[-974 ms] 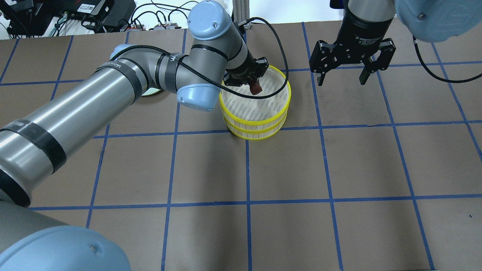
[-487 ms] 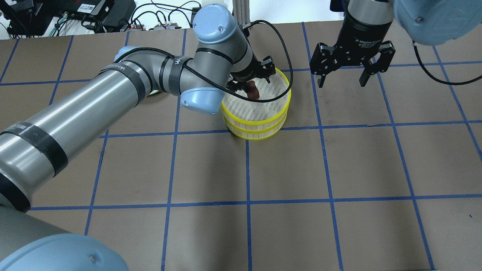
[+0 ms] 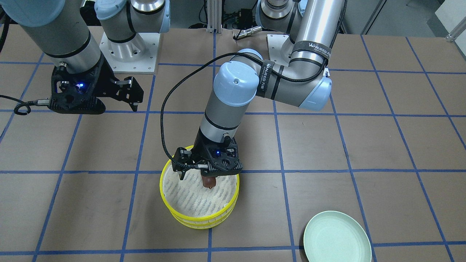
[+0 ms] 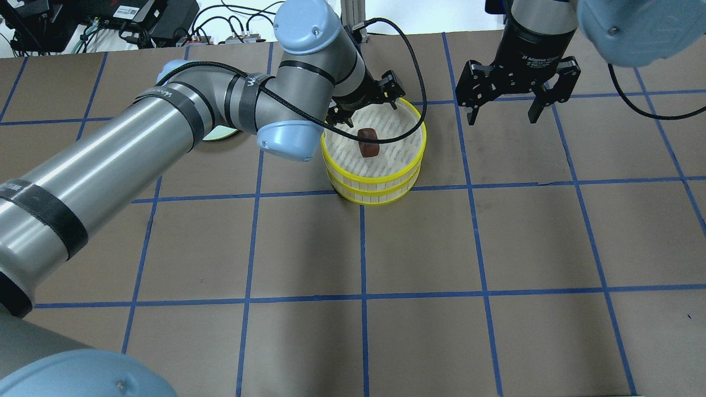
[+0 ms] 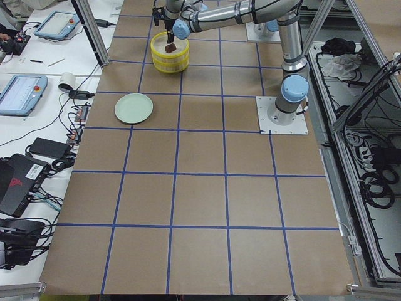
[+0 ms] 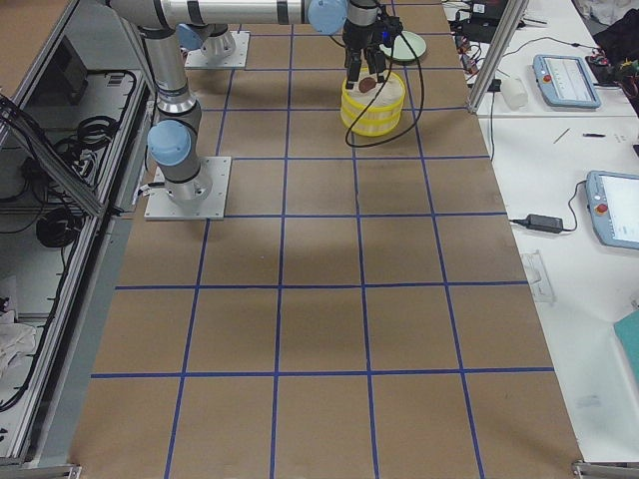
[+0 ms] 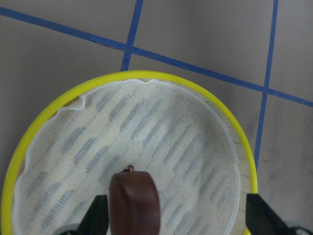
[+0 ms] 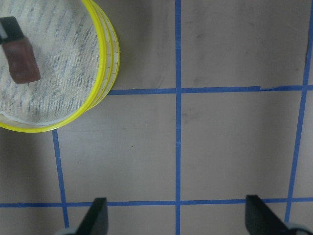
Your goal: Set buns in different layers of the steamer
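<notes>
Brown bun [image 4: 368,142]: dark reddish-brown, blocky. Inside top tray of steamer, on the white mesh floor, roughly mid-tray. L wrist cam shows it just beside one finger [image 7: 99,216] of L gripper. Touching or not: can't tell.
Steamer [image 4: 378,190]: 2 shallow round trays, stacked, w/ bright yellow rims and white slatted mesh. Stands on table, partly over a tape-line crossing. Lower tray's inside is hidden by top tray.
L gripper [image 4: 365,112]: above top tray, pointing down. Jaws spread wide, nothing clamped btwn them. Bun is much nearer one finger than the other.
L arm [image 4: 165,132]: comes in from robot's left and bends at the elbow over to the steamer.
Cable [image 4: 411,66]: black, loops from L wrist out over the far side of the tray.
R gripper [image 4: 501,118]: hangs above table on robot's right of steamer, apart from it. Jaws spread wide, holding nothing. R wrist cam has steamer w/ bun in its upper-left corner.
Plate [image 3: 336,236]: pale green, round. On table to robot's left of steamer, well apart from it. Overhead view shows only a sliver behind L arm.
Table [image 4: 419,242]: brown top w/ blue tape grid.
</notes>
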Controlling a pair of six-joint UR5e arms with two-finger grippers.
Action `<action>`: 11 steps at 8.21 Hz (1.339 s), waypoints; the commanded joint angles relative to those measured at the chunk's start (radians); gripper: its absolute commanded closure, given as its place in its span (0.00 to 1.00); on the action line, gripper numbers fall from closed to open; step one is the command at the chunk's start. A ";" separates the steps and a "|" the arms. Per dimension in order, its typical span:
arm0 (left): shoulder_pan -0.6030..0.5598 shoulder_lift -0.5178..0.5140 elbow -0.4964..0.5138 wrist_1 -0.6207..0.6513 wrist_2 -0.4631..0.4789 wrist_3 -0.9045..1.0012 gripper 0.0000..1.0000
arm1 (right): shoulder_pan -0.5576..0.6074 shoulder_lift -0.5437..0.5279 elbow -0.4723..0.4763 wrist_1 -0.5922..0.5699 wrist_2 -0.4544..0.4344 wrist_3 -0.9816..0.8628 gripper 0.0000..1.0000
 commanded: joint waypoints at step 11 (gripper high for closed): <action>0.316 0.433 0.043 -0.747 0.199 0.574 0.00 | -0.001 0.000 0.000 -0.001 0.003 -0.006 0.00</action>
